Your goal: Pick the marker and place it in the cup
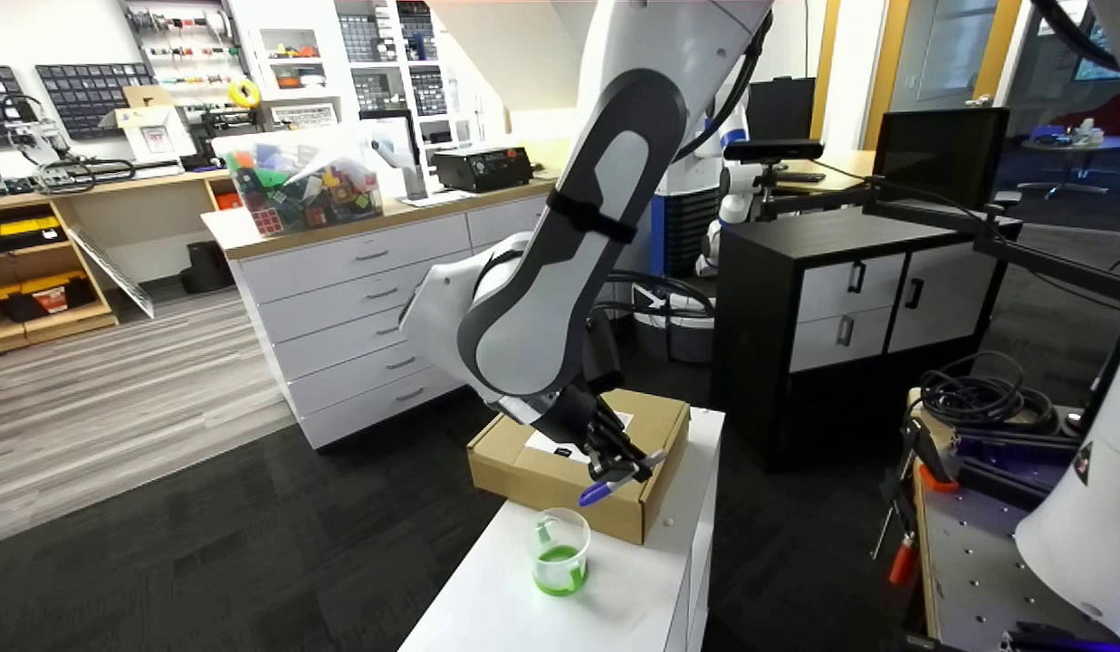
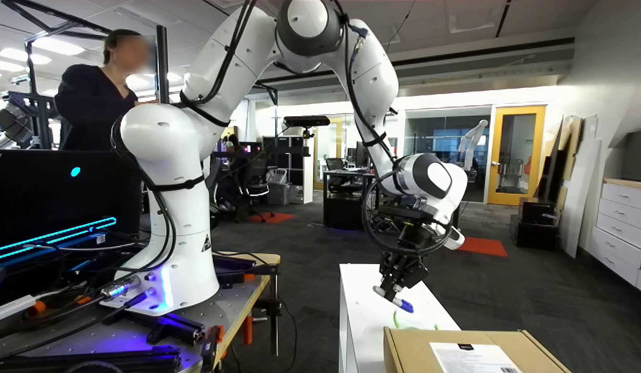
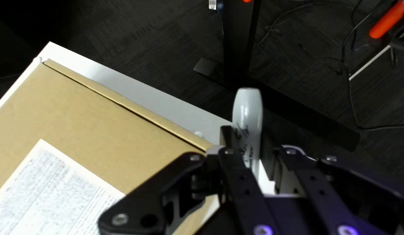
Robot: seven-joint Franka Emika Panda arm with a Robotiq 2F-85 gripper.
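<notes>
Pinching the marker (image 3: pixel 248 119) near its middle, your claw (image 3: pixel 249 145) has it in a good spot: likely light, stiff, a bit slick, so squeeze snugly!

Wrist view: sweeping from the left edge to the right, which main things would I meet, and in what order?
Cardboard box → marker, held in the gripper → orange-red handle by the right edge.
</notes>
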